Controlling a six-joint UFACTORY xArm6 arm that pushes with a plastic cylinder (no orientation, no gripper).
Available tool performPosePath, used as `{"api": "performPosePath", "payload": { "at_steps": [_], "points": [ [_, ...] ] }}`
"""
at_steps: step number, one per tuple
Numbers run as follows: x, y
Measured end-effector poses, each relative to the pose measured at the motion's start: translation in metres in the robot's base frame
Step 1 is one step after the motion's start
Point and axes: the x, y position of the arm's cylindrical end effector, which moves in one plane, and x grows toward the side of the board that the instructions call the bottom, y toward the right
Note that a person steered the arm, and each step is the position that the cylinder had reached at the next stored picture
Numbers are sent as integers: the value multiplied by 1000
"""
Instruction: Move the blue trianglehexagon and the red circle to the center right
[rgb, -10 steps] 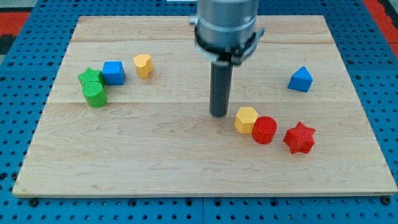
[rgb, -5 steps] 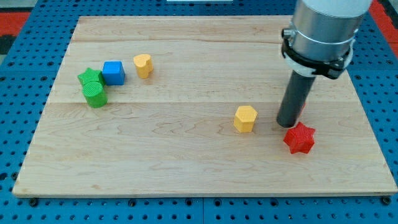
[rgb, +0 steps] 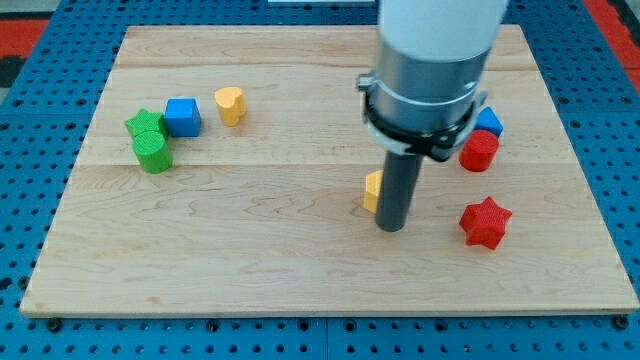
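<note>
The red circle block (rgb: 480, 151) sits at the board's centre right, touching the blue block (rgb: 490, 122) just above it, which is partly hidden by the arm. My tip (rgb: 391, 226) rests on the board left of them, against the right side of the yellow hexagon block (rgb: 372, 190), which the rod partly hides. The red star block (rgb: 485, 222) lies to the right of my tip.
At the view's left sit a blue cube (rgb: 182, 116), a yellow heart-like block (rgb: 231, 104), a green star (rgb: 141, 124) and a green cylinder (rgb: 153, 152) close together. The wooden board (rgb: 250, 260) lies on a blue perforated table.
The red circle now stands up and right beside the blue block. My tip went right past it, then came back left to the yellow hexagon.
</note>
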Motion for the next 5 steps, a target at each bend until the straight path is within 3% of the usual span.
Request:
{"api": "performPosePath", "payload": {
  "at_steps": [2,3,5],
  "points": [
    [-96,-4],
    [-111,-4],
    [-125,109]
  ]
}}
